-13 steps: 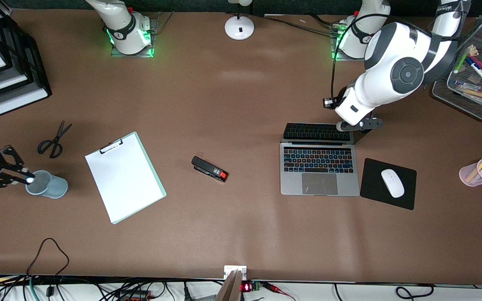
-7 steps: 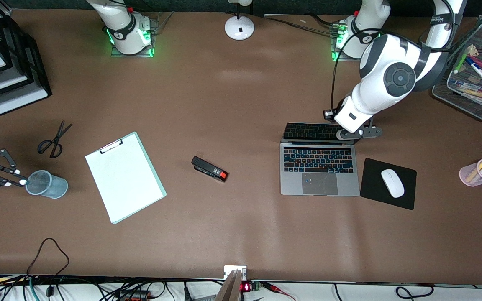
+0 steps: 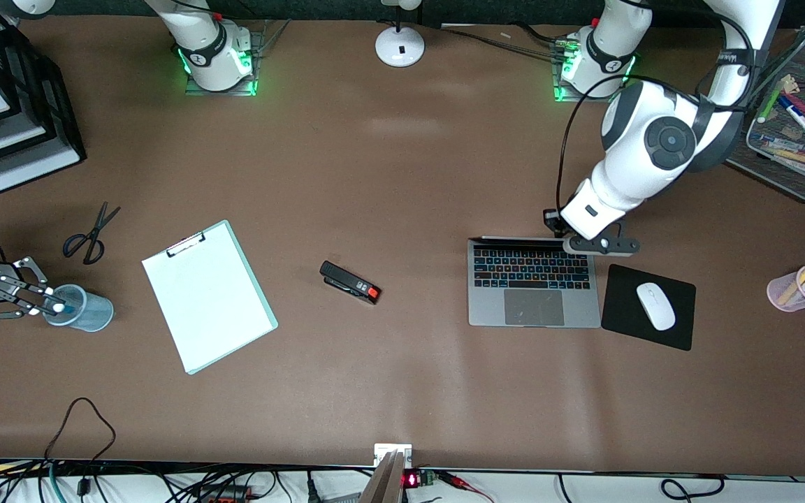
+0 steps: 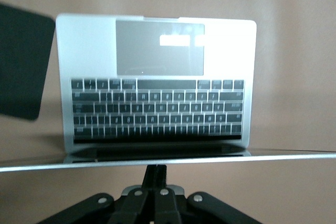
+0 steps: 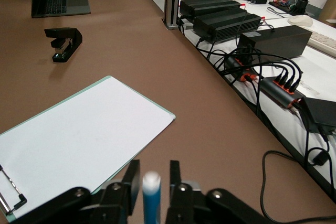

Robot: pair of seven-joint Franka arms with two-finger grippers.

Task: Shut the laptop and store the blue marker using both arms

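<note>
The silver-grey laptop lies open, with its lid standing about upright and showing edge-on from above. My left gripper is shut and its fingertips rest against the lid's top edge, as the left wrist view shows. The keyboard and trackpad show past the edge. My right gripper is at the right arm's end of the table, opening around the blue marker. The marker's white tip is at the rim of a blue-grey cup.
A clipboard and black stapler lie mid-table, with scissors near the cup. A black mouse pad with a white mouse sits beside the laptop. A pink marker cup and wire tray stand at the left arm's end.
My left gripper has pushed the laptop lid from leaning back to about upright. My right gripper lowered the marker at the cup.
</note>
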